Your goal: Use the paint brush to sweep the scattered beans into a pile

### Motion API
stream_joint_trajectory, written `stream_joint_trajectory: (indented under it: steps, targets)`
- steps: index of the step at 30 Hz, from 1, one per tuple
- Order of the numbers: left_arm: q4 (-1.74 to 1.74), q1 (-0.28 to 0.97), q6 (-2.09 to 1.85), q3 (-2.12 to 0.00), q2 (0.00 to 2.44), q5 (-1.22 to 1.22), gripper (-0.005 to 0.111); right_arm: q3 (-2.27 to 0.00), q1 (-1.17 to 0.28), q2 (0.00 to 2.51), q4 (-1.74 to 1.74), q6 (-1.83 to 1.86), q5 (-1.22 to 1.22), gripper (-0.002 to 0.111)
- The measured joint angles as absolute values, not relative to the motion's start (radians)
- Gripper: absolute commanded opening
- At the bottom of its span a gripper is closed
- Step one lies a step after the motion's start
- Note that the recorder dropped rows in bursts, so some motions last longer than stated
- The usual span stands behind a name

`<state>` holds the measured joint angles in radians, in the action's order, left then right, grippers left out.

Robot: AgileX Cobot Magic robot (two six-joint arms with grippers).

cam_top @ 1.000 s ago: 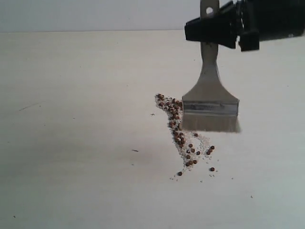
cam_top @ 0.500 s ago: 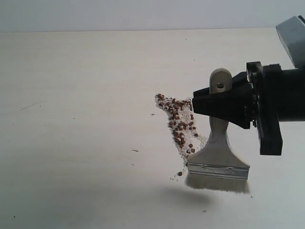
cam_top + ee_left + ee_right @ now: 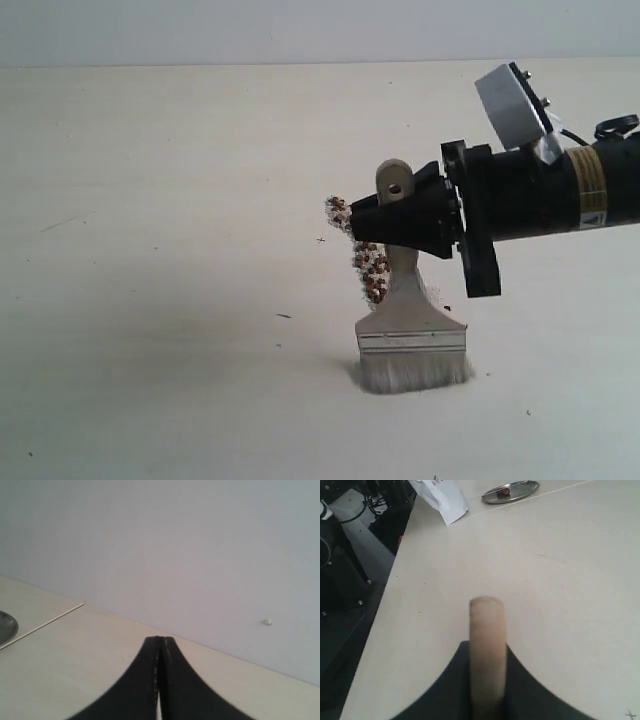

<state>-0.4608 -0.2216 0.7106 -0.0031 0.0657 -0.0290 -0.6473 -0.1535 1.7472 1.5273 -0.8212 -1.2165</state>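
Observation:
My right gripper [image 3: 405, 222] is shut on the wooden handle of the paint brush [image 3: 410, 335], reaching in from the right of the exterior view. The brush hangs head down, its pale bristles pressed on the table just in front of the beans [image 3: 370, 265]. The beans and whitish grains form a narrow streak that runs behind the handle and gripper, which hide part of it. In the right wrist view the handle end [image 3: 487, 640] sticks out between the dark fingers. My left gripper [image 3: 160, 647] is shut on nothing, shown only in its own wrist view.
A few stray grains [image 3: 487, 376] lie right of the bristles. The right wrist view shows a metal dish [image 3: 510, 491] and a white bag [image 3: 442, 497] at the table's far side, and the table edge [image 3: 380, 610] with dark equipment beyond it.
The right gripper brought the brush down and a little to the left, and set its bristles on the table. The loose beans at the streak's near end are hidden behind the brush.

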Motion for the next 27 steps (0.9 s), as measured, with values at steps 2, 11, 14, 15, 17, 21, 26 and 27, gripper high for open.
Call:
stream_joint_trajectory:
  steps: [2, 11, 14, 15, 17, 21, 26, 27]
  targets:
    - [-0.461, -0.222, 0.711, -0.003, 0.066, -0.029, 0.000, -0.711, -0.154, 1.796, 1.527, -0.821, -1.219, 0.000]
    - [-0.461, -0.222, 0.711, -0.003, 0.066, -0.029, 0.000, -0.938, -0.154, 1.969, 1.520, -0.847, -1.242, 0.000]
    - [-0.461, -0.222, 0.711, -0.003, 0.066, -0.029, 0.000, -0.986, -0.154, 2.000, 1.520, -0.870, -1.242, 0.000]
    - [-0.461, -0.222, 0.711, -0.003, 0.066, -0.029, 0.000, -1.002, -0.154, 2.007, 1.520, -0.877, -1.242, 0.000]
    - [-0.461, -0.222, 0.711, -0.003, 0.066, -0.029, 0.000, -1.030, -0.154, 2.020, 1.520, -0.891, -1.242, 0.000]
    - [-0.461, -0.222, 0.711, -0.003, 0.066, -0.029, 0.000, -1.065, -0.154, 2.026, 1.522, -0.908, -1.234, 0.000]
    - [-0.461, -0.222, 0.711, -0.003, 0.066, -0.029, 0.000, -1.103, -0.154, 2.026, 1.554, -0.975, -1.226, 0.000]
    - [-0.461, -0.222, 0.711, -0.003, 0.066, -0.029, 0.000, -1.107, -0.154, 2.026, 1.556, -0.989, -1.226, 0.000]
